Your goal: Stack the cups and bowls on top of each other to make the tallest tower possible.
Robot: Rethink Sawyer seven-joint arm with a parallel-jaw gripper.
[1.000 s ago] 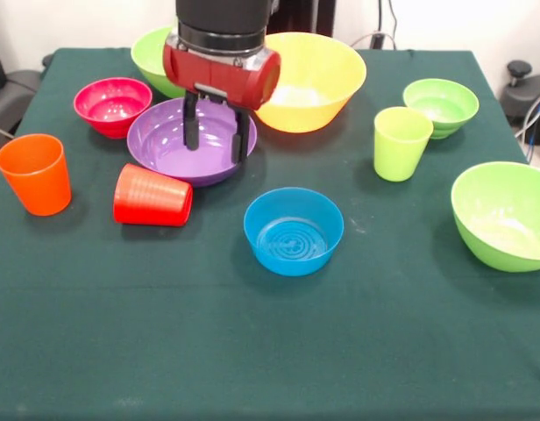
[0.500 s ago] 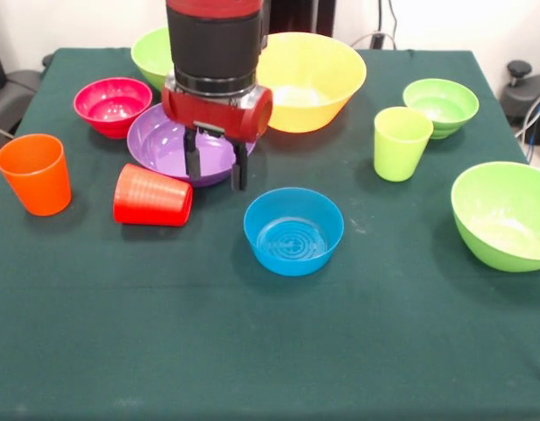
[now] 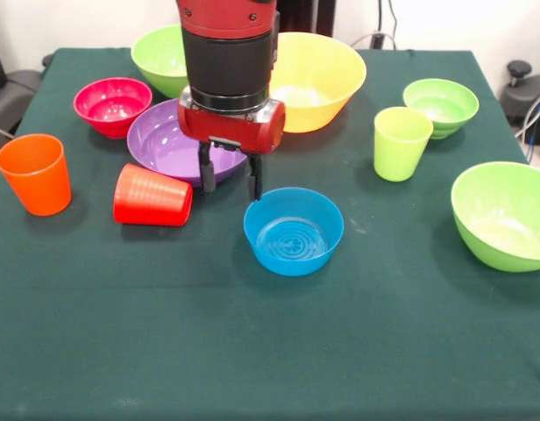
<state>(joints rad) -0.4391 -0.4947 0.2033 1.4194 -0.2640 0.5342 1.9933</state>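
My gripper [image 3: 230, 181] hangs open just left of the blue bowl [image 3: 294, 231], its right finger close to the bowl's rim, with nothing held. Behind it lies the purple bowl [image 3: 165, 140], partly covered by the arm. The red cup [image 3: 152, 196] lies on its side to the left, and the orange cup [image 3: 34, 173] stands upright farther left. A magenta bowl [image 3: 112, 105], a yellow bowl [image 3: 314, 81] and a lime green bowl [image 3: 160, 57] sit at the back. On the right stand a lime green cup [image 3: 401, 142], a small green bowl [image 3: 441, 106] and a larger green bowl [image 3: 503, 215]. No tower stands.
A dark green cloth [image 3: 270, 351] covers the table; its front half holds nothing. Dark equipment [image 3: 526, 88] sits off the table's right edge.
The gripper has moved forward and to the right, from over the purple bowl to the blue bowl's left rim, and it has come lower. Cups and bowls have stayed put.
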